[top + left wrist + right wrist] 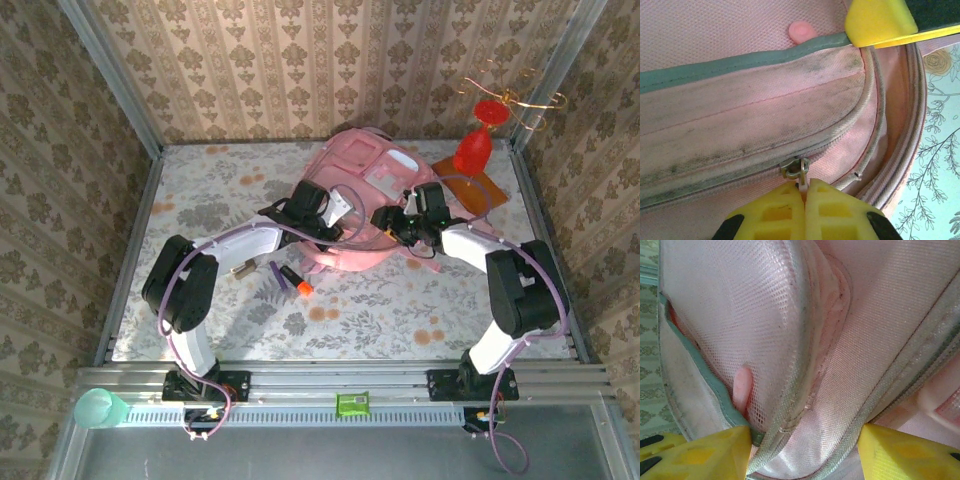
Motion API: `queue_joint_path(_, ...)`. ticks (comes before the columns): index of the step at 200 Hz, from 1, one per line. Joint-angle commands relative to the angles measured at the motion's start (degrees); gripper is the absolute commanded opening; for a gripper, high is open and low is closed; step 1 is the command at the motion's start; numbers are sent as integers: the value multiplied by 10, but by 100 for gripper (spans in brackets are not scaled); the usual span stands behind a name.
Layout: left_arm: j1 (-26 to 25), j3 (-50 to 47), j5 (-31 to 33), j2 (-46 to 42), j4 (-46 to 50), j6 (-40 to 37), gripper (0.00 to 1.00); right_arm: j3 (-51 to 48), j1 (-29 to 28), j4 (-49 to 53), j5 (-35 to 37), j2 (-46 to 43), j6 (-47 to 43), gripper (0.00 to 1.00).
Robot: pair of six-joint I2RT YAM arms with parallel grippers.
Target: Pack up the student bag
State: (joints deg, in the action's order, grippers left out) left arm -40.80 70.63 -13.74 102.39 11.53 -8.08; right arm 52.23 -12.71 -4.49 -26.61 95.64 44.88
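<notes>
Student bag, a large soft pink fabric backpack (365, 180), lies on the floral tabletop (220, 200) between my grippers. My left gripper (804, 192) pinches its small metal zipper pull (796, 169), likely to work that pocket. My right gripper (805, 435) stands wide astride its rim, probably steadying it.

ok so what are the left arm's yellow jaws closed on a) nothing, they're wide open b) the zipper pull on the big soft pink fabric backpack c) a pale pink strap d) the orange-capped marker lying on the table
b: in the left wrist view the left arm's yellow jaws are pressed together on the pale tab of the metal zipper pull on the large soft pink fabric backpack.
</notes>
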Motion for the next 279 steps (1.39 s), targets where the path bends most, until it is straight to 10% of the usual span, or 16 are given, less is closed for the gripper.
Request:
queue_joint_path(1, -8, -5, -23, -7, -4, 6, 0, 14, -15, -63, -16, 16, 39, 57)
queue_joint_path(120, -10, -12, -6, -11, -2, -4, 0, 18, -53, -9, 139, 17, 19, 50)
queue_joint_path(174, 0, -30, 42, -35, 23, -21, 0, -1, -25, -3, 176, -2, -15, 0)
queue_joint_path(279, 65, -13, 105, -35, 76, -62, 0, 48, 77, 175, 78, -18, -206, 0)
